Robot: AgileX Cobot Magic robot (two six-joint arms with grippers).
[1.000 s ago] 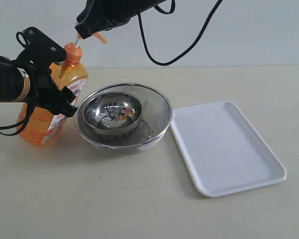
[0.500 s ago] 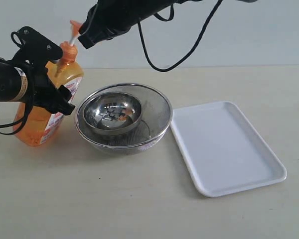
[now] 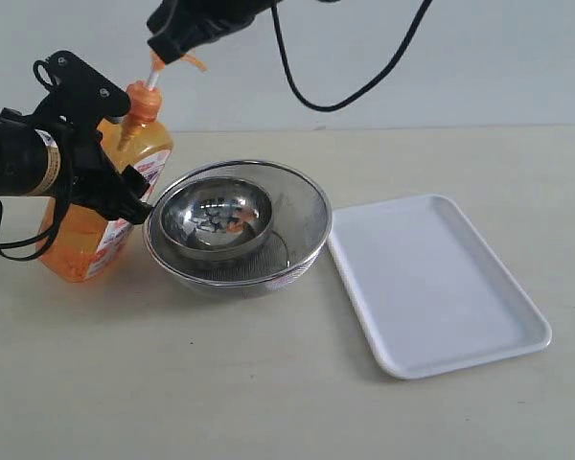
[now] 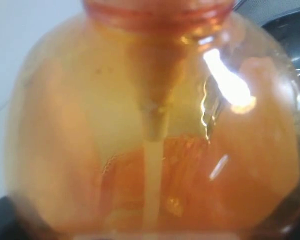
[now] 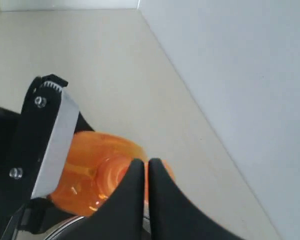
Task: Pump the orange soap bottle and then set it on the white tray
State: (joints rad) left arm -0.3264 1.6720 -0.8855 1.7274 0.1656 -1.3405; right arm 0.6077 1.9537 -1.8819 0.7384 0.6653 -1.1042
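Fingers (image 3: 80,84) of the left gripper (image 3: 121,151) stand wide apart and squeeze the orange soap bottle (image 3: 96,225) from two sides – one finger up by its shoulder, one low down by the label. The right gripper (image 3: 169,46) has its two fingertips (image 5: 135,172) pressed shut together with nothing between them.

Closest to the near edge of the counter (image 3: 268,383) is the white tray (image 3: 431,278). It lies flat on the right side, turned a bit crooked, with one corner pointing at the near right corner of the counter.

A little farther back, in the middle, sits a wire mesh bowl (image 3: 302,206) with a shiny steel bowl (image 3: 216,216) inside it. The tray's long side is just beside the mesh bowl.

On the left side of the counter is the bottle. Its bottom rests on the counter and it leans over toward the bowls, just beside the mesh rim. The bowls are between it and the tray, so it is well apart from the tray. The left wrist view is full of blurry orange soap.

Up top, the closed right gripper sits on the orange pump head (image 3: 195,64) – the white stem (image 3: 151,80) shows under it. A black cable (image 3: 326,91) hangs from that arm in front of the far wall.
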